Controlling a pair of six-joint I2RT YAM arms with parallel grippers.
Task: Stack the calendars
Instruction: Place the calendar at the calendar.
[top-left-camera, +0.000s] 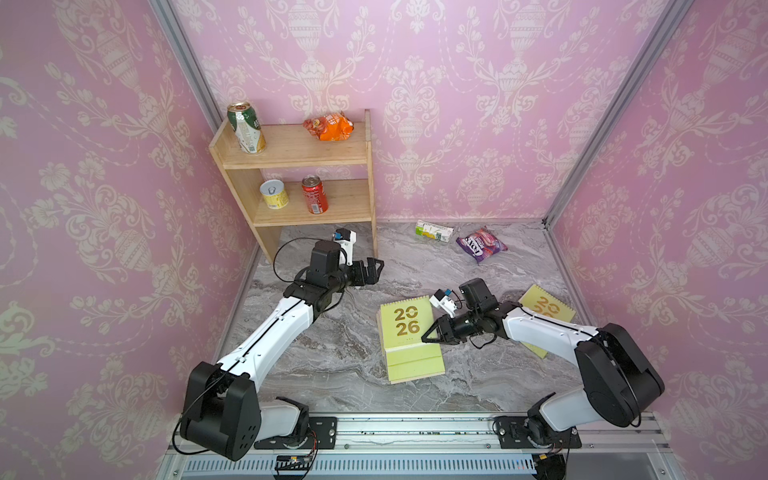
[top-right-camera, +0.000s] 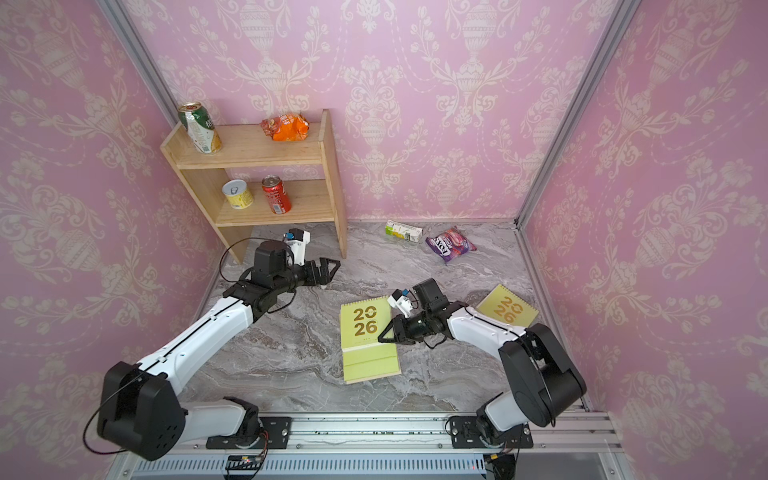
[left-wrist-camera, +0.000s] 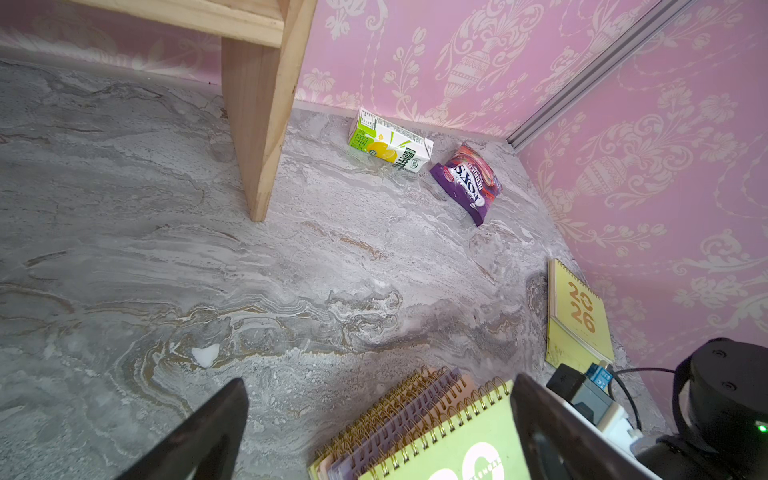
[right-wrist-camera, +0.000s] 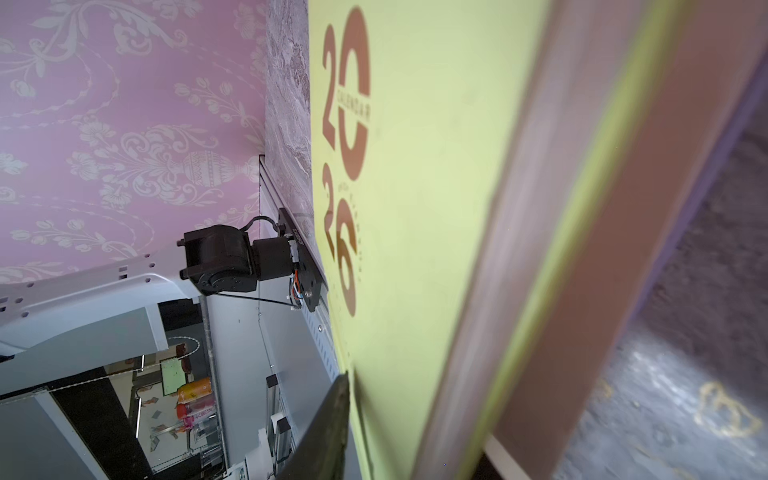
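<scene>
You're looking at a stack (top-left-camera: 411, 361) of calendars lying flat mid-table (top-left-camera: 332, 353), with a yellow-green cover and gold 2026 facing up. 1 more yellow-green calendar (top-left-camera: 550, 307) is lying well apart by the right wall (top-left-camera: 665, 208), partly hidden under your right arm (top-left-camera: 540, 328).

That arm is reaching low across the table, wrist rolled sideways, and the right gripper (top-left-camera: 428, 337) is sitting at the stack's right edge. I can't tell from any view whether it's pinching the cover or free of it.

Your left arm (top-left-camera: 270, 328) is stretching toward the shelf (top-left-camera: 316, 160) foot. The left gripper (top-left-camera: 376, 266) is hanging over bare table, jaws spread wide and holding nothing.

The left wrist view is giving you what both top views aren't: the stack's gold spirals (left-wrist-camera: 415, 399) fanning out, with lilac and peach covers showing under the green. The right wrist view is showing the top cover close up, 1 finger (right-wrist-camera: 328, 419) just beside it and the near edge blurring out.
</scene>
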